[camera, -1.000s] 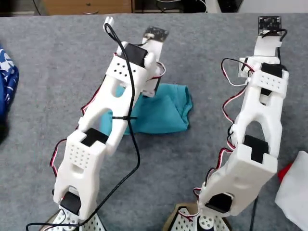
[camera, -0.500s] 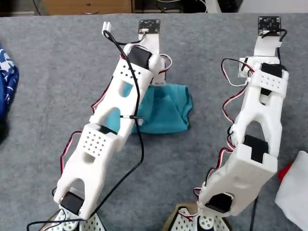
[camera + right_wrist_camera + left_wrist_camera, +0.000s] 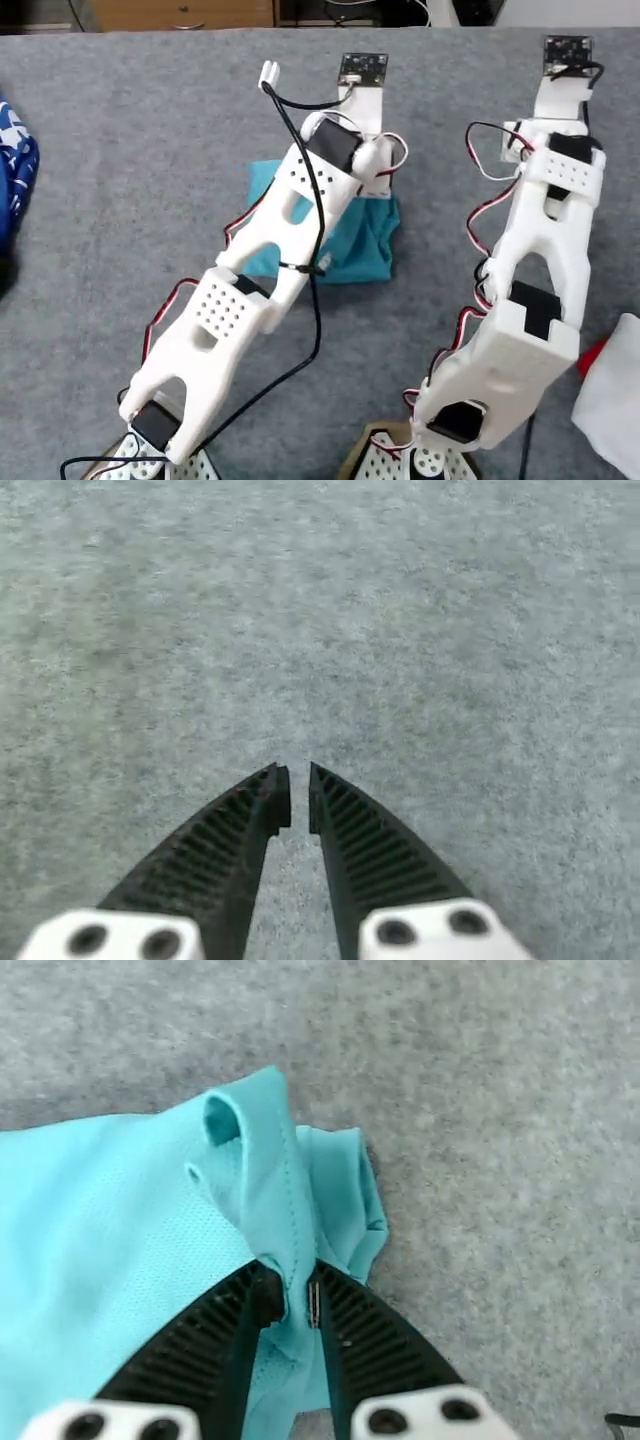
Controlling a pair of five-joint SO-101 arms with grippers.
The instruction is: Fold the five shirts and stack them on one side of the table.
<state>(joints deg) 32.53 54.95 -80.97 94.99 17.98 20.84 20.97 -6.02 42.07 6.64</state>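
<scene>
A teal shirt (image 3: 350, 245) lies folded in the middle of the grey table, partly under my left arm (image 3: 290, 215). In the left wrist view my left gripper (image 3: 297, 1298) is shut on a bunched fold of the teal shirt (image 3: 120, 1250) at its edge. My right arm (image 3: 545, 220) stretches along the right side of the table. Its gripper (image 3: 299, 798) hangs over bare grey cloth with the black fingers (image 3: 225, 855) nearly together and nothing between them.
A blue patterned shirt (image 3: 15, 165) lies at the left edge of the table. A white garment (image 3: 612, 395) with something red (image 3: 592, 355) beside it lies at the right front edge. Wooden furniture (image 3: 180, 12) stands behind the table.
My left arm has swung to the right across the teal shirt, dragging its held edge along. The right arm has hardly moved.
</scene>
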